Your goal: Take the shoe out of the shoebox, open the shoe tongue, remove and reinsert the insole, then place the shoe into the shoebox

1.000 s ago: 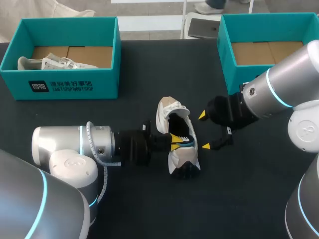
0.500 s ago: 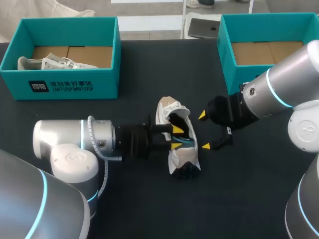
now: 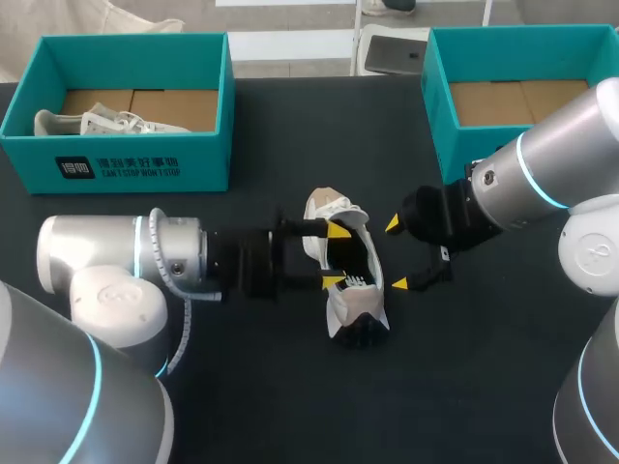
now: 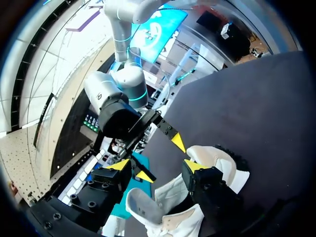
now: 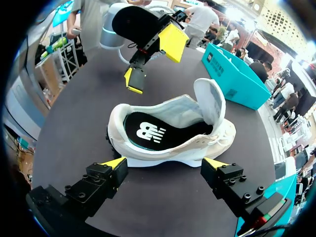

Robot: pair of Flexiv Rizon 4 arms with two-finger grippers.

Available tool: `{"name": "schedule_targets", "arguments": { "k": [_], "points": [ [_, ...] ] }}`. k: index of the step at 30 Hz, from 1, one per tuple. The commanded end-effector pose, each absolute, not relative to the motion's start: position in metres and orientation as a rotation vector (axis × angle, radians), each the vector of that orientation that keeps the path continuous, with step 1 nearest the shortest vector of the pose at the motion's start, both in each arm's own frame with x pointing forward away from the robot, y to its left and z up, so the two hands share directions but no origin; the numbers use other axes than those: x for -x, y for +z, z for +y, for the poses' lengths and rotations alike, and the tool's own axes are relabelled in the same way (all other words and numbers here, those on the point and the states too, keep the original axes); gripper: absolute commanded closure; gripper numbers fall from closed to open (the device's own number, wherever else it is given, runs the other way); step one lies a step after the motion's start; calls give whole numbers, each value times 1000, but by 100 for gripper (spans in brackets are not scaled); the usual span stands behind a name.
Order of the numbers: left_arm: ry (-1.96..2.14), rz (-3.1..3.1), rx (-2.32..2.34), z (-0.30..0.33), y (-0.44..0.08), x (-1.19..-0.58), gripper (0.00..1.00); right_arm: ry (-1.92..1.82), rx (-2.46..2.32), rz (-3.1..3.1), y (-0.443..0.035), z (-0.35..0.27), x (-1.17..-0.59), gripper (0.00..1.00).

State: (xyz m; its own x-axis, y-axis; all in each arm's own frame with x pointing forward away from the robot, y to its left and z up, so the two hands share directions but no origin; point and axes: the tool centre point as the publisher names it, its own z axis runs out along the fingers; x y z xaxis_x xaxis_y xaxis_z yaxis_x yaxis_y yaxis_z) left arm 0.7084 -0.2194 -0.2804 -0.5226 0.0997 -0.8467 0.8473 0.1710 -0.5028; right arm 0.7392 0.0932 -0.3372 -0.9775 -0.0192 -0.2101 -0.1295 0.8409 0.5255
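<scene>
In the head view, a white shoe (image 3: 348, 300) with a black insole (image 3: 350, 259) is seen on the table (image 3: 280, 396), tongue folded up. Its length is laid away from the robot, toe farthest. The left gripper (image 3: 337, 256) is partly open over it and the right gripper (image 3: 397, 254) is spread wide just beside it, with nothing gripped. In the left wrist view, the shoe is seen under the parted fingers. In the right wrist view, it is seen side-on just ahead of them.

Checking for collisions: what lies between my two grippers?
The shoe, on its sole on the table, lies between the left gripper and the right gripper. The right wrist view shows it best.
</scene>
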Motion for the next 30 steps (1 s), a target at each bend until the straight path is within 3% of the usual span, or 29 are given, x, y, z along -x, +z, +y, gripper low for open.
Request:
{"name": "schedule_targets", "arguments": {
  "k": [1,6,11,15,17,18,22,30],
  "points": [
    [-1425,1798,-936,-212,-266,-706,33,825,114,2822,-338,94,-738,0],
    [-1458,1843,-990,-214,-249,-709,35,825,114,2822,-338,94,-738,0],
    [-1414,1871,-1104,-215,-225,-721,29,825,114,2822,-338,94,-738,0],
    [-1365,1968,-1329,-218,-211,-729,32,825,114,2822,-338,94,-738,0],
    [-1280,2055,-1497,-218,-206,-734,7,825,114,2822,-338,94,-738,0],
    [-1273,2096,-1547,-217,-203,-738,0,825,114,2822,-338,94,-738,0],
    [-1101,2230,-1757,-212,-190,-747,0,840,109,2838,-328,78,-740,0],
    [-1101,2230,-1757,-212,-190,-747,0,823,93,2879,-288,29,-740,0]
  ]
}}
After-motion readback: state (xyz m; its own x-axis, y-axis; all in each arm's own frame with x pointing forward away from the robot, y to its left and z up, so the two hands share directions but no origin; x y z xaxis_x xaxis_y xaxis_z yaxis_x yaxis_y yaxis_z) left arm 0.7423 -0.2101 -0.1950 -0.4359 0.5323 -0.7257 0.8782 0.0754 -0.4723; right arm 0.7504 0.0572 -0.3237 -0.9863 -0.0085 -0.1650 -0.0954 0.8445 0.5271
